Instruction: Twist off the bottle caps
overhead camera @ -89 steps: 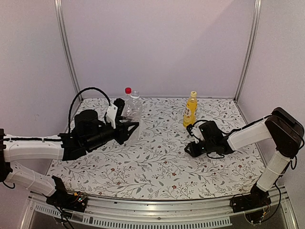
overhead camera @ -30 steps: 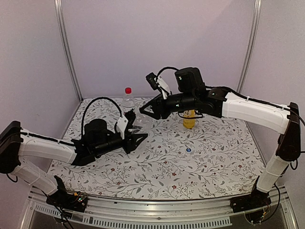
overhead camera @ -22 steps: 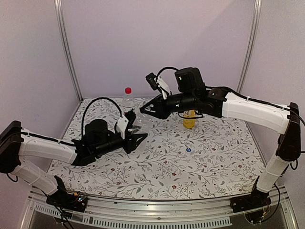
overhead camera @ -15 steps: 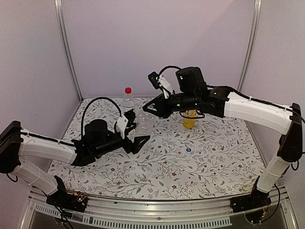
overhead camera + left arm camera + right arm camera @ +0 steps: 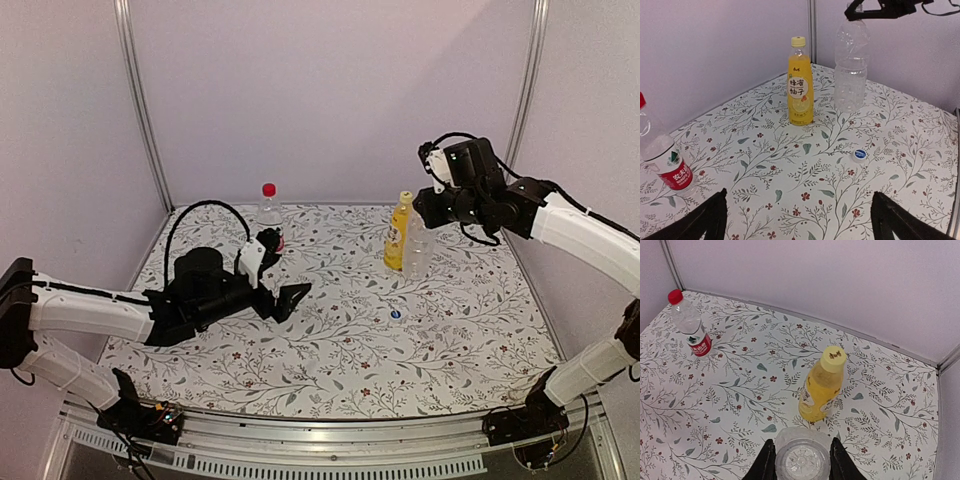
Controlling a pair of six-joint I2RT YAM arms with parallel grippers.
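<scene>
looking one-third done: blue cap [image 5: 859,154] off on the worktop [image 5: 330,360], right gripper [image 5: 801,460] clamped on clear bottle [image 5: 851,70], left gripper [image 5: 799,195] apart, red cap [image 5: 675,296], yellow cap [image 5: 833,358] still on.

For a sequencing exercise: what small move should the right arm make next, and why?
Probably carry the clear bottle on to the right and lower it to the table before releasing it: its blue cap lies on the table, and it is still in the air beside the yellow bottle.

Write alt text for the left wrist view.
The right gripper holds a clear unlabelled bottle upright by its neck, beside a capped yellow drink bottle. A blue cap lies on the floral table, a red-labelled bottle stands at left, and the open fingers of the left gripper frame the bottom corners.
</scene>
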